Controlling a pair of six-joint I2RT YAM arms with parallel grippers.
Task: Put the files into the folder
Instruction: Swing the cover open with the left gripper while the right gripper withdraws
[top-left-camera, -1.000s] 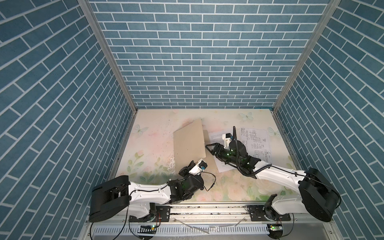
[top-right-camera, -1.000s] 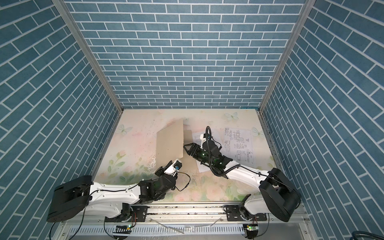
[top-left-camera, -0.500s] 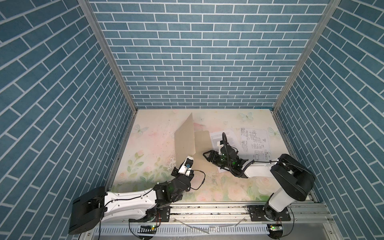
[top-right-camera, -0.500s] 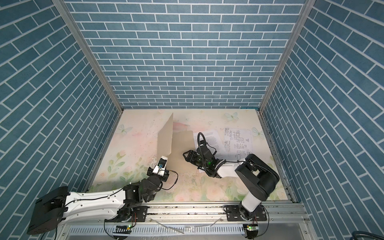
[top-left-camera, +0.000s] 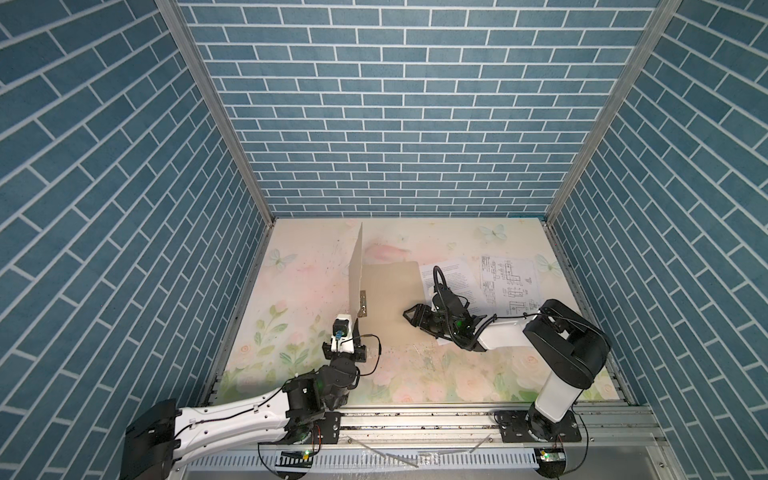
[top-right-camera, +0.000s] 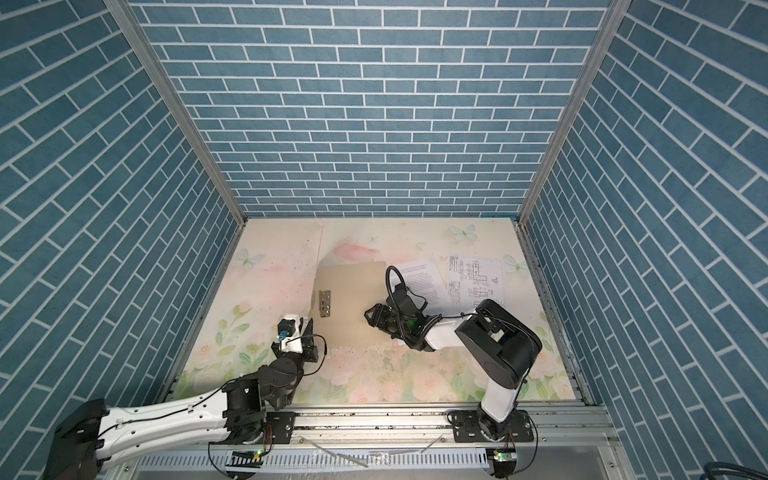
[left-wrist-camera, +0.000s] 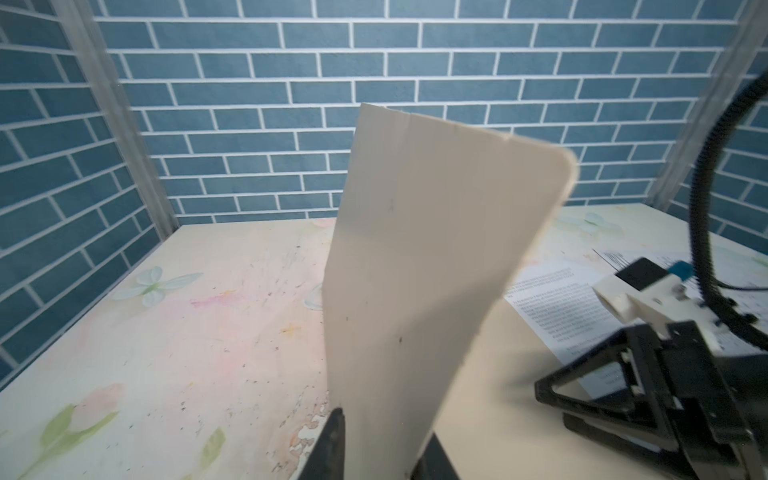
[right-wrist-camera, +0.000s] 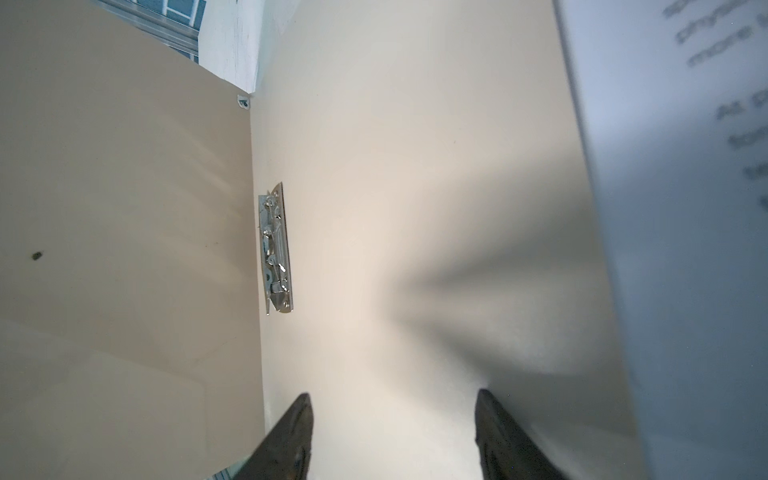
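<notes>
The tan folder (top-left-camera: 390, 299) (top-right-camera: 353, 299) lies open on the table, and its front cover (top-left-camera: 356, 270) (left-wrist-camera: 415, 270) stands nearly upright. A metal clip (top-left-camera: 363, 303) (right-wrist-camera: 276, 249) sits by the spine. My left gripper (top-left-camera: 355, 328) (left-wrist-camera: 382, 440) is at the cover's near bottom corner, with the jaws apart on either side of the board. My right gripper (top-left-camera: 411, 318) (right-wrist-camera: 395, 415) is open and empty, low over the bare inner back panel (right-wrist-camera: 395, 208). Both files lie right of the folder. The text sheet (top-left-camera: 451, 274) (right-wrist-camera: 685, 208) overlaps the folder's right edge. The drawing sheet (top-left-camera: 509, 286) (top-right-camera: 478, 282) lies beyond the text sheet.
Blue brick walls (top-left-camera: 399, 124) close in the floral table (top-left-camera: 299, 291) on three sides. A metal rail (top-left-camera: 415, 415) runs along the front edge. The right arm's elbow (top-left-camera: 565, 345) stands folded at the near right.
The folder's cover has swung from leaning over the back panel to nearly upright. My left jaws have spread apart. My right gripper has come down from beside the cover's raised edge to low over the inner panel.
</notes>
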